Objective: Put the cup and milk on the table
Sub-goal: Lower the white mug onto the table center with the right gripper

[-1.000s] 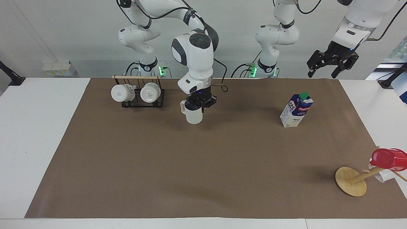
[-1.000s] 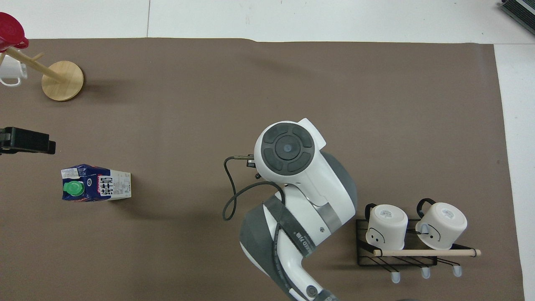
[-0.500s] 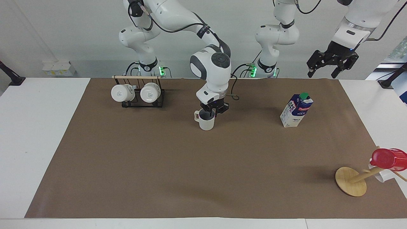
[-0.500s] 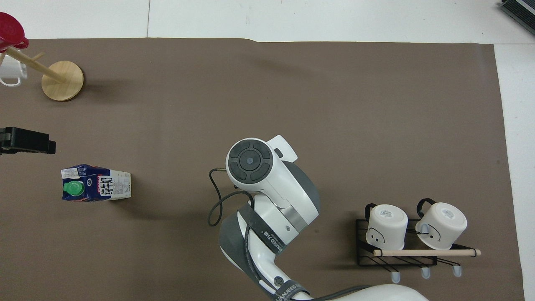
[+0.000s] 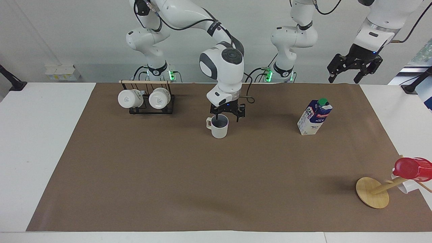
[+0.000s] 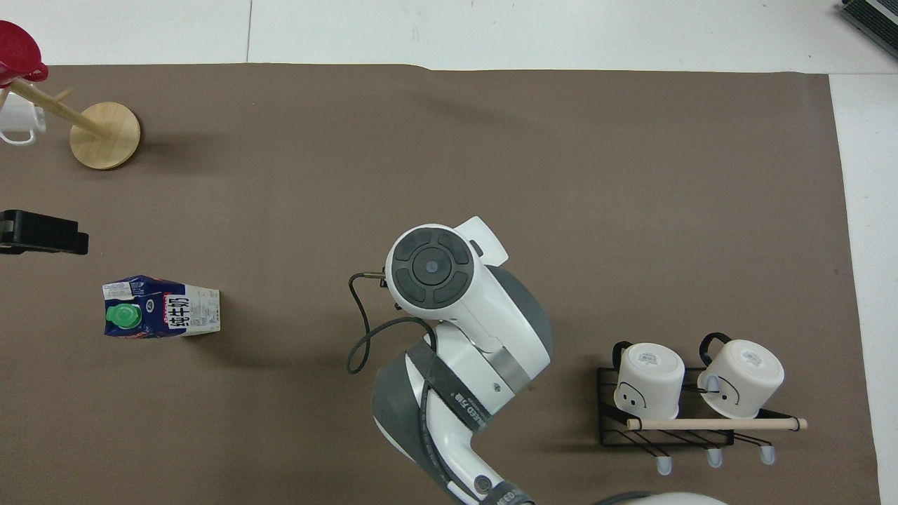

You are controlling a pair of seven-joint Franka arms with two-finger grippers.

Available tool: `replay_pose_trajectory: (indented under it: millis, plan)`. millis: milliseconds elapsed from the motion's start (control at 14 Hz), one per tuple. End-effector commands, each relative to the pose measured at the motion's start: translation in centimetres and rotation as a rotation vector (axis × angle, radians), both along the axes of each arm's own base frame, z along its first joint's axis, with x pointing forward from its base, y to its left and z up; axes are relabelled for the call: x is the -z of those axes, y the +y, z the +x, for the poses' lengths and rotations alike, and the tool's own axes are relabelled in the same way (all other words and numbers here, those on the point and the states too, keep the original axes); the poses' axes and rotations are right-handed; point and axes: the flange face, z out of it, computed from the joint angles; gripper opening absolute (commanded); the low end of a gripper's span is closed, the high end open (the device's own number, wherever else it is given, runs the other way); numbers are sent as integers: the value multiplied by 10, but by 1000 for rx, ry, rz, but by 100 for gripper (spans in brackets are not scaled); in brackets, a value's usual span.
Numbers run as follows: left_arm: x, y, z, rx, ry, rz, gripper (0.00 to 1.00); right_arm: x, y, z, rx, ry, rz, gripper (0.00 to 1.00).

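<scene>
The cup stands upright on the brown paper that covers the table, in the part nearer to the robots. My right gripper is open just above it, one finger over the cup's mouth and the other beside it. In the overhead view my right arm's wrist hides the cup and the gripper. The milk stands upright on the paper toward the left arm's end and also shows in the overhead view. My left gripper waits open, high over the table's edge.
A black rack with two white mugs stands toward the right arm's end, near the robots; it also shows in the overhead view. A wooden mug tree with a red cup stands farther out at the left arm's end.
My right gripper carried the cup toward the left arm's end, set it on the paper, opened and rose slightly. The left gripper and the milk stayed put.
</scene>
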Motion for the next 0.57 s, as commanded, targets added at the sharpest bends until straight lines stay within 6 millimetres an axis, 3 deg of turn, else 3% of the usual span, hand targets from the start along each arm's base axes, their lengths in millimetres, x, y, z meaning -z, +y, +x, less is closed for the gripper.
replay_pose_trajectory:
  millis: [0, 286, 500]
  plan:
    - [1, 0, -3, 0, -13, 16, 100, -55, -49, 0, 74, -13, 25, 100]
    - [1, 5, -2, -12, -19, 16, 100, -94, -138, 4, 147, -30, 27, 100]
    - [2, 6, -2, -15, -10, 16, 100, -123, -225, 10, 90, -20, 2, 100]
